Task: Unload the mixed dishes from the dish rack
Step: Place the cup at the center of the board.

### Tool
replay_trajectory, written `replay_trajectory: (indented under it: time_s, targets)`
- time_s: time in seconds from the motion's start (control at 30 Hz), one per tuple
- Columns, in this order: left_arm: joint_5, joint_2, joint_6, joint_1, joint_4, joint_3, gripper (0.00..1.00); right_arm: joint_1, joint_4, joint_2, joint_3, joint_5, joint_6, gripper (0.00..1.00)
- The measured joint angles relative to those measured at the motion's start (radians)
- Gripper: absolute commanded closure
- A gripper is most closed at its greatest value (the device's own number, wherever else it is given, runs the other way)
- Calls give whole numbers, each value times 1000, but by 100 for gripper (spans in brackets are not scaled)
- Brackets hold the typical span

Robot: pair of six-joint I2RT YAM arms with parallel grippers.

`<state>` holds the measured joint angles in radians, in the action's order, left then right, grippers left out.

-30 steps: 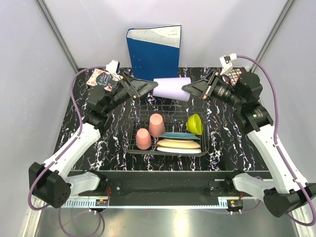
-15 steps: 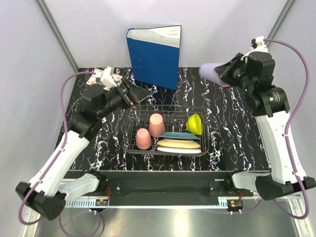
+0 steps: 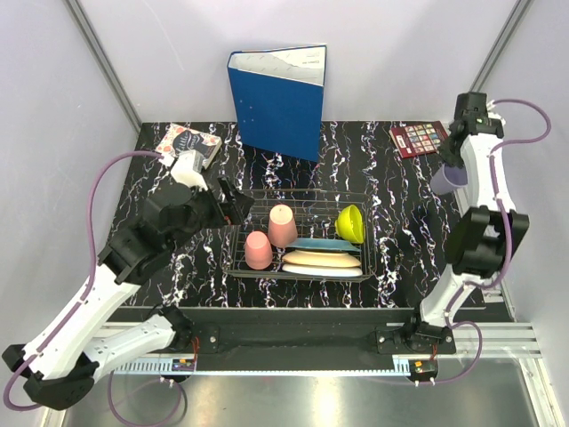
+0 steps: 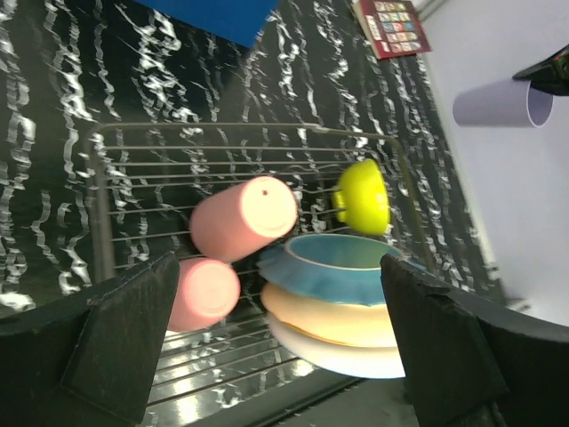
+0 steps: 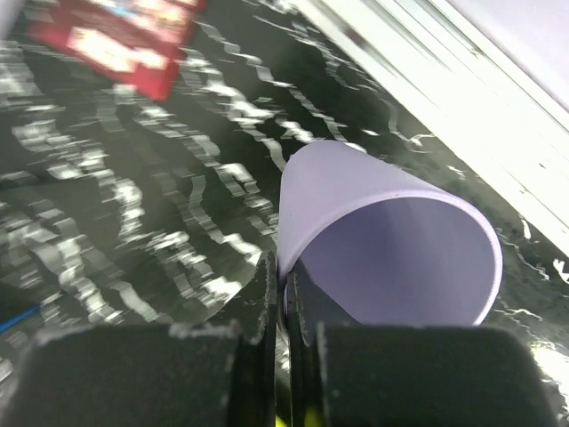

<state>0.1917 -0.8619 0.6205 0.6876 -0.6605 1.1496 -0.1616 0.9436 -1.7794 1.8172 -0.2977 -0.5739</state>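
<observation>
Overhead and wrist views of the two arms at the dish rack [image 3: 234, 240]. The left arm rises from the lower left corner of the overhead frame, where its elbow is, and slants up to the rack's left end. There the left gripper [image 3: 233, 204] hangs with its jaws spread fully and nothing between them. In its wrist view the two dark fingers [image 4: 124, 342] fill the lower corners and frame the rack contents. The right arm stands folded at the right edge, elbow at mid-height and wrist near the upper right corner. Its forearm link leaves the claw in view from above. The right wrist view shows the right gripper [image 5: 284, 298] pinched closed on the rim of the lavender cup [image 5: 382, 240], which is held on its side above the dark marbled table [image 3: 400, 267], well right of the rack. From above only part of this cup shows beside the arm. In the rack centre lie two pink cups [image 3: 283, 225] [image 3: 259, 250], a yellow-green bowl [image 3: 352, 222] tipped on edge at its right, and three stacked plates. These are the teal plate [image 3: 311, 243], the cream plate [image 3: 320, 259] and the white plate [image 3: 333, 271], each showing little more than its edge. The white plate's markings cannot be made out. The right wrist view is blurred, with a red book [image 5: 116, 40] cut off at its upper left. A blue binder [image 3: 277, 102] stands at upper centre, and a patterned book [image 3: 187, 142] lies at the table's upper left.
</observation>
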Motion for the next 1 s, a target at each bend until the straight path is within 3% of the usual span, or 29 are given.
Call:
replay_trajectory:
  time_s: [0.57,0.63,0.67,0.77,1.0]
  targets:
    - [112,23,-49,30,-51,-31,1,-37,14,-322,145,-2,31,98]
    - [119,21,-49,30,-51,-31,1,-37,14,-334,145,-2,31,85]
    - [122,20,-48,30,-51,-31,1,-37,14,-336,145,-2,29,59]
    - [127,15,-48,30,-50,-31,1,-37,20,-337,150,-2,19,28]
    - [137,-1,-50,30,-51,-31,1,-35,48,-318,184,3,-39,4]
